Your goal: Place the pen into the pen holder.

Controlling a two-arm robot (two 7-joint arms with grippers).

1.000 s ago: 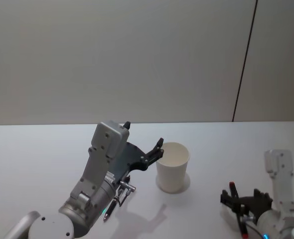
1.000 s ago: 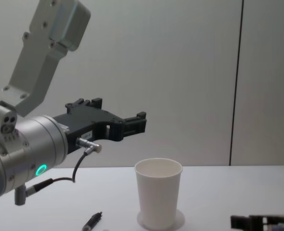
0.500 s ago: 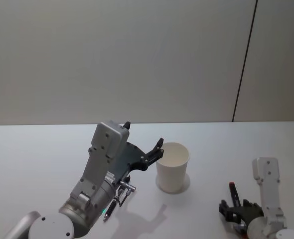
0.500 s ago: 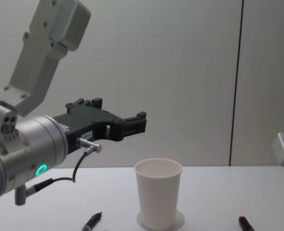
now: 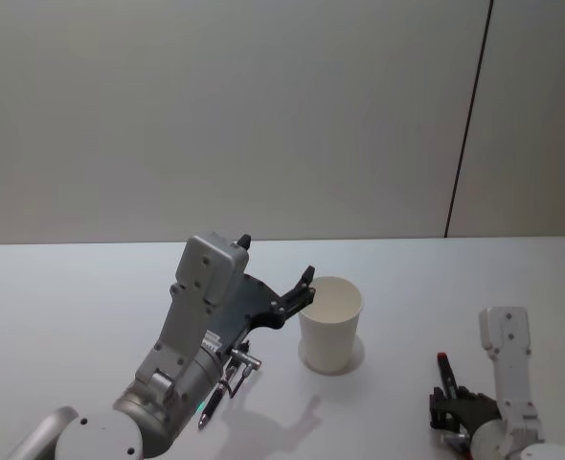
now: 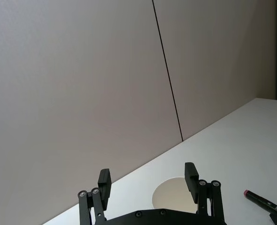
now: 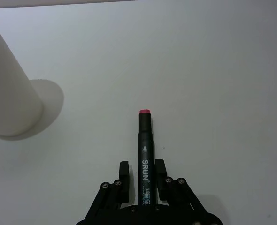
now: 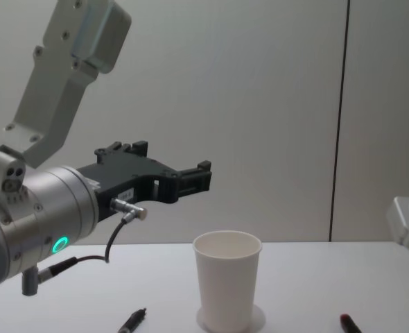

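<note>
Pen (image 7: 145,136): laid flat on the desk (image 5: 72,287), to the right of the pen holder (image 5: 331,321) and clear of it; no contact between the two is seen.
Long axis: run straight out from the right pincer (image 7: 142,168), red end farthest from it, rear of the barrel taken between the fingers.
Right pincer: lowered to the desk and set astride the barrel, one finger on each side; a sliver of gap is seen on one side, so it is judged part-open with nothing clamped yet.
Nearer arm: the right, by far; the pen is already within its reach.
Left pincer (image 6: 148,180): held in the air to the left of the pen holder, spread wide, nothing gripped.
Second dark pen (image 5: 211,407): left lying on the desk beneath the left arm.
Coming move: a squeeze across the barrel is called for, then a lift and a carry leftward over the rim, red end tipped upright.
</note>
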